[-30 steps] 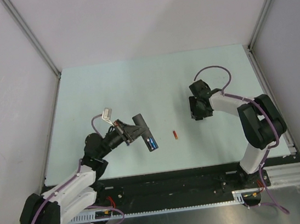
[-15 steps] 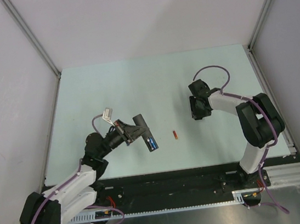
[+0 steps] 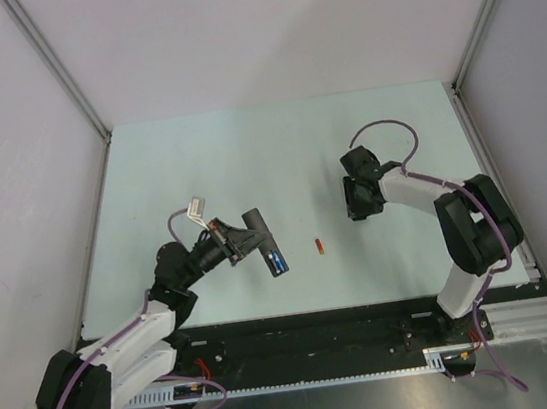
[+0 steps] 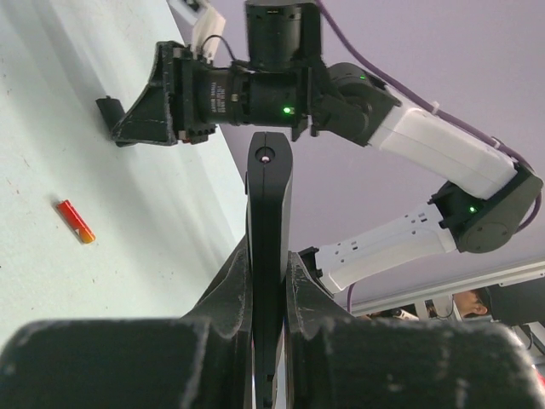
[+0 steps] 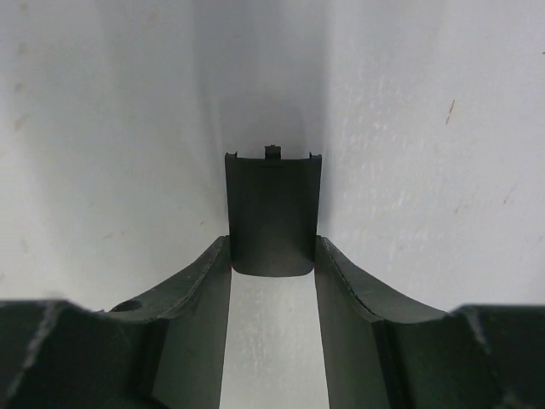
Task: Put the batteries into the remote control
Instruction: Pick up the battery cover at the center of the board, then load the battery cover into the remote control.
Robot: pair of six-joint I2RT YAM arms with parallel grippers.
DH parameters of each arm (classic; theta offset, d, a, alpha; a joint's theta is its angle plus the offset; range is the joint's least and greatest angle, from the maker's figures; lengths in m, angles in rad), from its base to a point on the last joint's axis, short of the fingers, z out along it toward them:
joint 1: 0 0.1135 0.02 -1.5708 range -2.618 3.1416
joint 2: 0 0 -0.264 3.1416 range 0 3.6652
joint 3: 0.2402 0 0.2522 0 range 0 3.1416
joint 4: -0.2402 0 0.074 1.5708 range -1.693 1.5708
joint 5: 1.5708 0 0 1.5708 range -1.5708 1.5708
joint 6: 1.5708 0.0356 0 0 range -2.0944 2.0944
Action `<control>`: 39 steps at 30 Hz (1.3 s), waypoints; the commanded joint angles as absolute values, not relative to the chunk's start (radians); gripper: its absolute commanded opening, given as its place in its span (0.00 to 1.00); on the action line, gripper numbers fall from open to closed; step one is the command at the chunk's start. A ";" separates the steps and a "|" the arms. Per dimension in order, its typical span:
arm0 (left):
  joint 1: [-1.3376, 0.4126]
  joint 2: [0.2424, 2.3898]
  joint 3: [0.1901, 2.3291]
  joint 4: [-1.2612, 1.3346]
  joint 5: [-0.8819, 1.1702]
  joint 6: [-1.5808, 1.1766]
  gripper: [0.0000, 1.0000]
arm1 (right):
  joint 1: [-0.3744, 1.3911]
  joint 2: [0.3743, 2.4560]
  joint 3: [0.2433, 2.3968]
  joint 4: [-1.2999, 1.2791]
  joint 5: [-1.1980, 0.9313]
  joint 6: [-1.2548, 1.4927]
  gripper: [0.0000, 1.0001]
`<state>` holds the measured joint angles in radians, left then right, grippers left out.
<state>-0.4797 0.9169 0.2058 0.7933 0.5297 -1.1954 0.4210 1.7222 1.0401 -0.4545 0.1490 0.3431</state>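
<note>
Since the earlier frame the right gripper [image 3: 358, 203] has shifted slightly toward 11 o'clock, jaws closed against the sides of a small black cover [image 5: 272, 204]. The left gripper [image 3: 248, 240] is unchanged, clamped on the remote [image 3: 267, 246], whose bay shows blue batteries [image 3: 277, 261]. The bay appears filled, so the likely next step is fitting the cover. An orange battery [image 3: 320, 247] lies on the table [image 3: 198, 164], at 3 o'clock from the remote and 8 o'clock from the right gripper, apart from both.
</note>
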 commanded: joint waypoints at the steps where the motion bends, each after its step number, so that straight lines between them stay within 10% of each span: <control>1: -0.471 0.934 0.244 0.821 0.520 -1.189 0.00 | 0.454 1.597 1.055 -0.505 0.158 0.370 0.15; 20: -0.583 1.183 0.431 0.822 0.381 -1.161 0.00 | 0.935 1.052 1.104 -0.845 0.282 0.571 0.15; 39: -0.660 1.301 0.497 0.841 0.322 -1.183 0.00 | 1.092 1.180 1.180 -0.787 0.308 0.600 0.15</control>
<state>-0.6491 1.3033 0.4675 0.7902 0.3382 -1.1778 1.0809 1.1553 1.1175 -0.8387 0.2844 0.6025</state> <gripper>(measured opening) 0.128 0.436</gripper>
